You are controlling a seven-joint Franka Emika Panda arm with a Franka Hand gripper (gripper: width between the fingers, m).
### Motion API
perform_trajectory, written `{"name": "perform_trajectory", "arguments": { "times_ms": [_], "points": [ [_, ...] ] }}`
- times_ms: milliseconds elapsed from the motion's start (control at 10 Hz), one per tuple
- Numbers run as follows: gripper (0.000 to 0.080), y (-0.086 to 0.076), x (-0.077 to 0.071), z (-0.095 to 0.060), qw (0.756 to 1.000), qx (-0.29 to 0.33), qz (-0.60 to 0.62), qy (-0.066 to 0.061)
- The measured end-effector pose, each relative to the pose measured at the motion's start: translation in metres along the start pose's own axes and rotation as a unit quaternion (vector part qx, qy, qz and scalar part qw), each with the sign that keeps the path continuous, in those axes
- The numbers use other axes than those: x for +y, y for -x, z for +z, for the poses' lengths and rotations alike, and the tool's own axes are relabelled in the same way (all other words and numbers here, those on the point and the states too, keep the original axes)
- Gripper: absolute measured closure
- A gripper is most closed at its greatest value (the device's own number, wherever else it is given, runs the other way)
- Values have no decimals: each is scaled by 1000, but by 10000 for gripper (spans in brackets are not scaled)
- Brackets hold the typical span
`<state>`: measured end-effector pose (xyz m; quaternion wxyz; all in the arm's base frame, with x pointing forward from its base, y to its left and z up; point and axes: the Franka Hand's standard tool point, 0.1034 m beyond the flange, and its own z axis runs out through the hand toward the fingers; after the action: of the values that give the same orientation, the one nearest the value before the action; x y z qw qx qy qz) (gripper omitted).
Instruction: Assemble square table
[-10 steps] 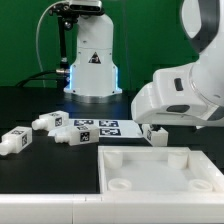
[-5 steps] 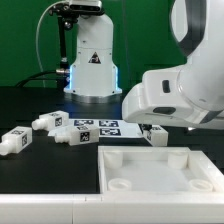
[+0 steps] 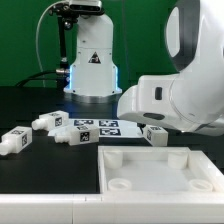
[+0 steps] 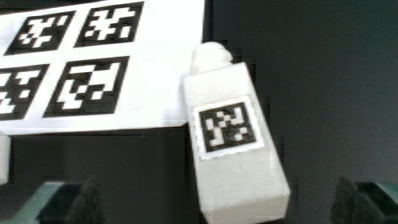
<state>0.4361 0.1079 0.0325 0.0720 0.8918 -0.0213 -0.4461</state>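
Observation:
The square table's white panel [image 3: 160,168] lies flat at the front, its rim and round corner sockets facing up. Three white tagged legs [image 3: 12,140] [image 3: 47,122] [image 3: 72,135] lie loose on the black table toward the exterior view's left. A fourth leg [image 3: 156,134] [image 4: 231,130] lies beside the marker board [image 3: 96,127], under my wrist. In the wrist view my gripper [image 4: 214,203] is open, one dark finger [image 4: 63,200] on each side of this leg's end, not touching it. In the exterior view the arm's white body [image 3: 175,98] partly hides the fingers.
The marker board [image 4: 71,60] lies right beside the leg under my wrist. The robot's base [image 3: 92,62] stands at the back. A long white bar [image 3: 50,210] runs along the front edge, next to the panel.
The arm's white body has moved toward the exterior view's left, over the leg by the marker board. The parts on the table have not moved, and the jaws have stayed open.

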Motion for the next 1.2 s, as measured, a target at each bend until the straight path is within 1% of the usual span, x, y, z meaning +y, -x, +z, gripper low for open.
{"name": "perform_trajectory", "arguments": {
  "times_ms": [100, 200, 300, 700, 800, 1000, 1100, 1200],
  "points": [
    [150, -1, -9, -1, 999, 1, -33, 3],
    [150, 0, -22, 2, 998, 1, -61, 6],
    [150, 2, -29, 5, 997, -2, -75, 9],
    [150, 0, -24, 5, 998, -2, -70, 5],
    [150, 1, -23, 8, 998, -5, -69, 5],
    [150, 3, -20, 34, 998, -18, -57, 7],
    [150, 4, -20, 41, 998, -24, -50, 11],
    [150, 4, -21, 43, 999, -27, -39, 17]
  ]
}}
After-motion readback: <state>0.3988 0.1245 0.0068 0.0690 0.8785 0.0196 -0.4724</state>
